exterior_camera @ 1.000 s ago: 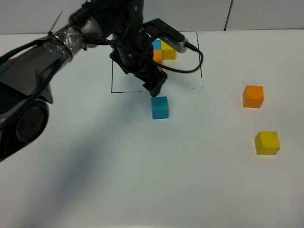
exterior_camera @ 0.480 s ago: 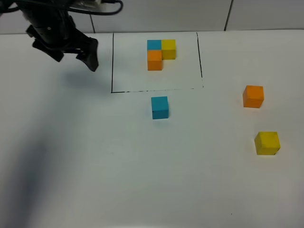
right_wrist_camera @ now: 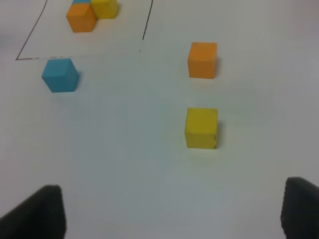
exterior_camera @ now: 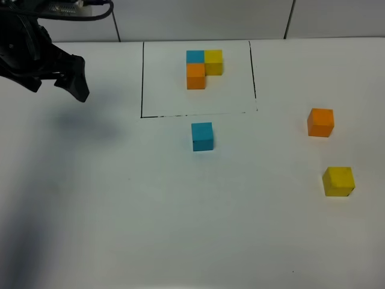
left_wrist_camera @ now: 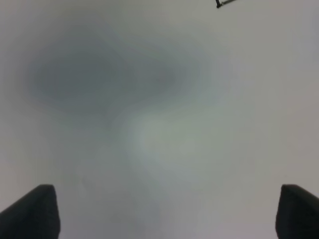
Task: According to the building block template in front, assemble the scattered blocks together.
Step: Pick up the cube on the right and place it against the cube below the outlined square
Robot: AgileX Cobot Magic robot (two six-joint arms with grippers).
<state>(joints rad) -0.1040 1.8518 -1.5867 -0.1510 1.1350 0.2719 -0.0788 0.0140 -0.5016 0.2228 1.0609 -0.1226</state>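
Note:
The building block template (exterior_camera: 201, 67) is a small joined blue, yellow and orange cluster inside a black drawn rectangle (exterior_camera: 142, 78) at the back; it also shows in the right wrist view (right_wrist_camera: 88, 14). The loose blue cube (exterior_camera: 203, 136) (right_wrist_camera: 60, 74) lies just in front of the rectangle. The loose orange cube (exterior_camera: 320, 122) (right_wrist_camera: 202, 59) and yellow cube (exterior_camera: 338, 181) (right_wrist_camera: 201, 128) lie apart at the right. My left gripper (exterior_camera: 57, 85) (left_wrist_camera: 164, 214) is open and empty at the far left. My right gripper (right_wrist_camera: 169, 211) is open and empty, short of the yellow cube.
The white table (exterior_camera: 180, 223) bears only the cubes and the drawn outline. A corner of the black outline (left_wrist_camera: 224, 3) shows at the edge of the left wrist view. The right arm is out of the exterior view.
My left arm has swung from above the blue cube and the rectangle's front edge out to the far left. The blue cube and the other cubes have not moved.

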